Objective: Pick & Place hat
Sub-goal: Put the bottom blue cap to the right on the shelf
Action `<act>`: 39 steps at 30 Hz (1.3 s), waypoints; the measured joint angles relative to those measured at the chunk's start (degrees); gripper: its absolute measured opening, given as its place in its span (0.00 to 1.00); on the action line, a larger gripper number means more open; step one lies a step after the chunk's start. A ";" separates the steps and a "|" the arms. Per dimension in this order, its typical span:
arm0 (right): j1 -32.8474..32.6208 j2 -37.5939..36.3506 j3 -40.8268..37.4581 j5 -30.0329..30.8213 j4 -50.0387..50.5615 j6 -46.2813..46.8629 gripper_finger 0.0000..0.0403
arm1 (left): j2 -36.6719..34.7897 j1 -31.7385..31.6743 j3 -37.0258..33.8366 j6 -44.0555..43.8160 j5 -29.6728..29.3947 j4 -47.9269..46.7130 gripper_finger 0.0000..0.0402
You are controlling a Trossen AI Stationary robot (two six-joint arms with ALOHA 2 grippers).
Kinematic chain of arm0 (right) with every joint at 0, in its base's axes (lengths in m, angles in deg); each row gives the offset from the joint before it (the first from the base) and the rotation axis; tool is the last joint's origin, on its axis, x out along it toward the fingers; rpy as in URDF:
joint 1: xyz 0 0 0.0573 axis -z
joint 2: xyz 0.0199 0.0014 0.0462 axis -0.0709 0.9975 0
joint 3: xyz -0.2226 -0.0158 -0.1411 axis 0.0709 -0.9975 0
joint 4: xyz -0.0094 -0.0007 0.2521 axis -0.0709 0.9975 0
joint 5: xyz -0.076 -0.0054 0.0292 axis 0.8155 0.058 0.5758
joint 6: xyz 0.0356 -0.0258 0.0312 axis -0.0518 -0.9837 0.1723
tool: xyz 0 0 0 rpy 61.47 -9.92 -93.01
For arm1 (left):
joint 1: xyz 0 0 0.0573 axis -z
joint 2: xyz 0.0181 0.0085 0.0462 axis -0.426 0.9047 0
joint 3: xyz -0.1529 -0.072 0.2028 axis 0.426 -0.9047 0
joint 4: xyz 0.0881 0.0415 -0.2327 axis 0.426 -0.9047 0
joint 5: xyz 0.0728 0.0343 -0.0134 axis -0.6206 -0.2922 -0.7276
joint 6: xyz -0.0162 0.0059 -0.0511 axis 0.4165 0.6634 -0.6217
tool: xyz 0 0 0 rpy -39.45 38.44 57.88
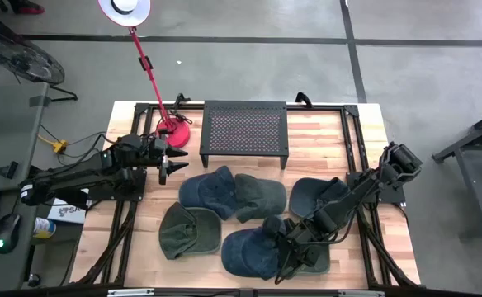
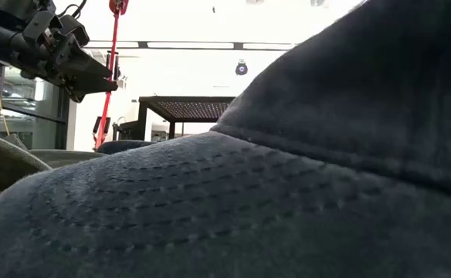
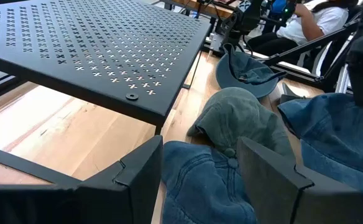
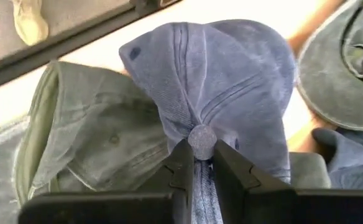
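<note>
Right wrist view shows the right gripper (image 4: pixel 204 163) nipped nearly closed on a fold of the blue denim cap (image 4: pixel 231 81), right at its crown button. That cap lies at the table's near edge, overlapping the olive-green cotton cap (image 4: pixel 88 137) beside it. I reckon the pinch is thin: a small tuck of cloth could slide out on the lift, or the green cap could drag along. The left gripper (image 1: pixel 175 162) waits with fingers apart near the black perforated metal rack (image 1: pixel 245 128), holding nothing.
</note>
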 joint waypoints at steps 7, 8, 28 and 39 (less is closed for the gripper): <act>0.00 -1.20 6.28 0.04 4.69 5.67 0.08 | 0.01 0.00 0.00 0.01 0.00 0.00 0.51; 0.00 -1.58 7.34 0.50 6.17 6.52 0.08 | -0.01 -0.02 0.00 0.00 0.00 0.00 0.51; 0.83 -3.39 29.33 14.08 28.34 22.29 0.08 | 0.01 -0.02 0.00 0.02 0.02 0.00 0.51; 6.35 -9.82 30.31 16.32 31.50 20.10 0.08 | -0.01 -0.01 0.00 0.01 0.02 -0.02 0.51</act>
